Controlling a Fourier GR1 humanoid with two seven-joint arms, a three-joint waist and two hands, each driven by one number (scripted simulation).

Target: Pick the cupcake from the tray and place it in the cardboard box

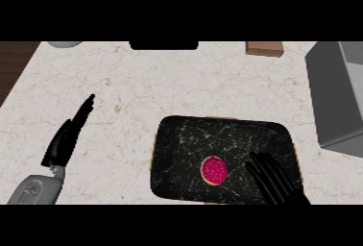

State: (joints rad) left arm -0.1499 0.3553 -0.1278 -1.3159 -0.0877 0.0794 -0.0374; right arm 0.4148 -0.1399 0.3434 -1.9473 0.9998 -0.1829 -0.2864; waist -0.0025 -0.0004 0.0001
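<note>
Cupcake is sitting on the dark tray, just left of the right hand, whose fingers are straight, spread, holding nothing. Left hand rests open over the desk, well off to the left.

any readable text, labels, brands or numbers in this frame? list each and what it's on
None readable.
The black tray, the pink-topped cupcake and the brown box at the counter's far edge show no lettering.
The grey object at the right edge is plain too.
Neither hand, left hand or right hand, carries a mark.
</note>
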